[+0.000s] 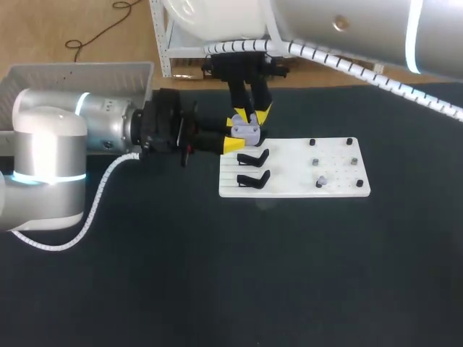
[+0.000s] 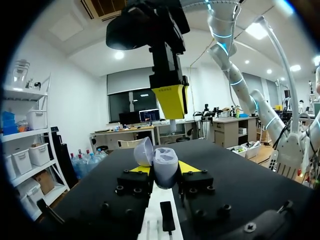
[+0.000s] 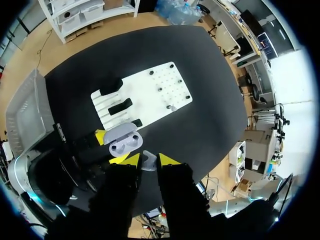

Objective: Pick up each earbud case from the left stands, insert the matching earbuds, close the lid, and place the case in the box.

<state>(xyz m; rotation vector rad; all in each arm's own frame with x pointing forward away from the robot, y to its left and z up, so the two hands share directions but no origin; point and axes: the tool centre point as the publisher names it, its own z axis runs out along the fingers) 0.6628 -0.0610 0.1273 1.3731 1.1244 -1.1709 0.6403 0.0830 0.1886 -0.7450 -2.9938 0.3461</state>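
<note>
Black table (image 1: 217, 275) with white stand board (image 1: 296, 189), your left gripper (image 2: 164, 170) clamping the open earbud case (image 1: 246, 131), your right gripper (image 3: 148, 162) pinching an earbud (image 3: 148, 158) above it.

The table (image 1: 217, 289) has a dark, nearly black matte top that fills most of the head view. The light on it is soft and even, and the shadows on it are faint.

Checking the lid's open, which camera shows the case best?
Left wrist view: the case sits close, lid raised. The right wrist view shows its sockets from above, smaller; the head view, just a small blob.
</note>
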